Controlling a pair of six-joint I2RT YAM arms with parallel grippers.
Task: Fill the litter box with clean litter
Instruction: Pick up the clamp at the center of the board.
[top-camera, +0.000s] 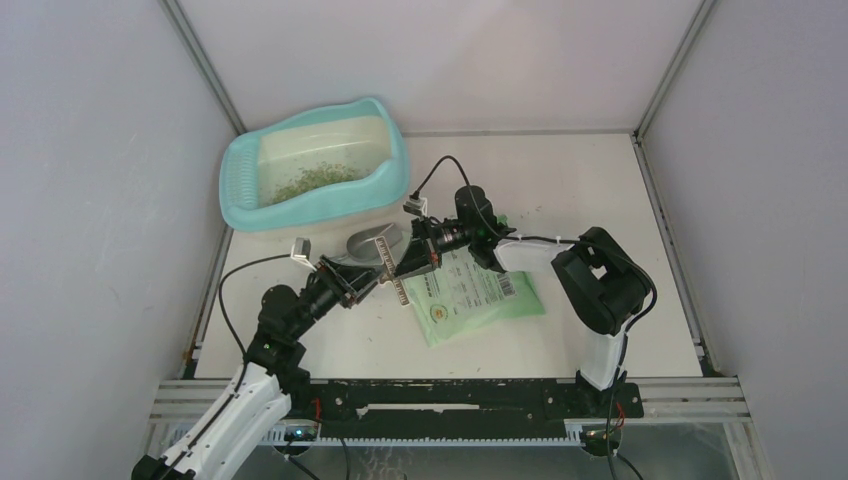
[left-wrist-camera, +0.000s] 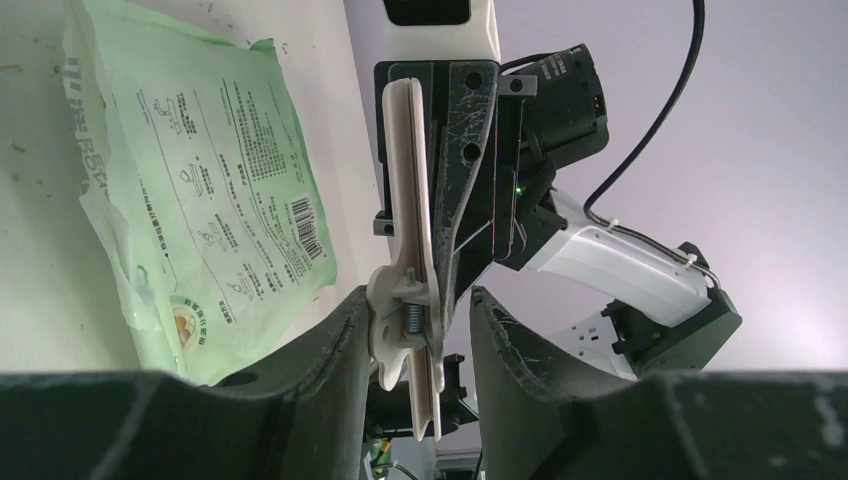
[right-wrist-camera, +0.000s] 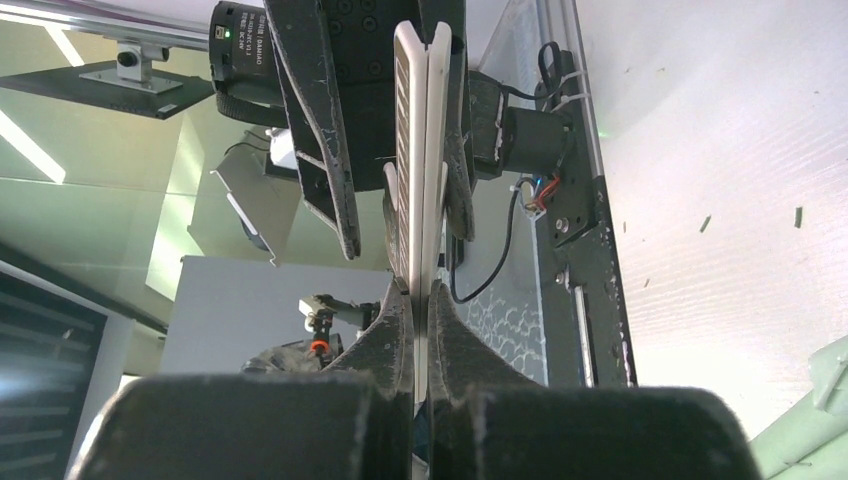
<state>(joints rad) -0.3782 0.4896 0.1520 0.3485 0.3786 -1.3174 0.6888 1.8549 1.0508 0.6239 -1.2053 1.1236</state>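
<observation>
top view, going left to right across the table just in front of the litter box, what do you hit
left gripper → white clip → right gripper → green bag; grey scoop left out, it overlaps the grippers

Left tool (left-wrist-camera: 418, 305) parted, right tool (right-wrist-camera: 420, 300) clamped

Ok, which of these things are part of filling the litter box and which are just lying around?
In the job: litter box; litter inside it; green bag; white bag clip, pinched by the right gripper, left gripper open around it.
Lying about: grey scoop beside the box; stray bits on the table.
</observation>
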